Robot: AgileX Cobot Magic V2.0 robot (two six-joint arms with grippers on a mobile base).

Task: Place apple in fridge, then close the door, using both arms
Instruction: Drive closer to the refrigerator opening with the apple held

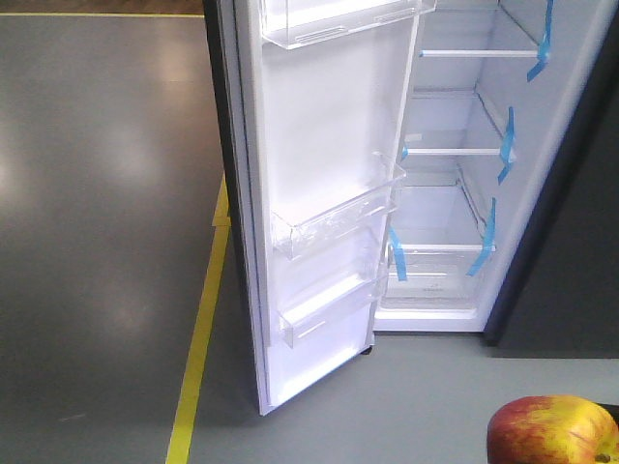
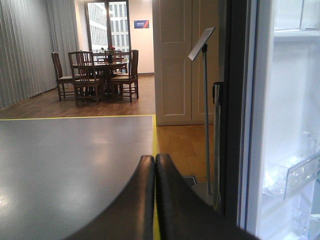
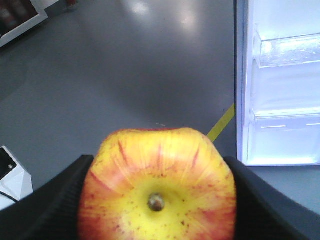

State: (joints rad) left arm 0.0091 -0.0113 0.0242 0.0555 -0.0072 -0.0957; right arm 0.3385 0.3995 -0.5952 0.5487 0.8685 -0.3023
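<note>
The apple [image 3: 157, 187], yellow with red streaks and a short stem, fills the bottom of the right wrist view, pinched between the black fingers [image 3: 45, 210] of my right gripper [image 3: 157, 200]. In the front view the apple [image 1: 551, 432] shows at the bottom right corner. The fridge [image 1: 455, 193] stands open, white inside, with glass shelves and blue tape strips. Its door [image 1: 319, 193] swings out to the left, showing clear bins. My left gripper [image 2: 154, 161] is shut with nothing in it, left of the door's dark edge [image 2: 232, 110].
A yellow floor line [image 1: 198, 348] runs along the grey floor left of the door. A sign stand [image 2: 204, 100], wooden cabinets and a dining table with chairs [image 2: 100, 75] lie beyond the left gripper. A white device [image 3: 12, 175] sits at the right wrist view's left edge.
</note>
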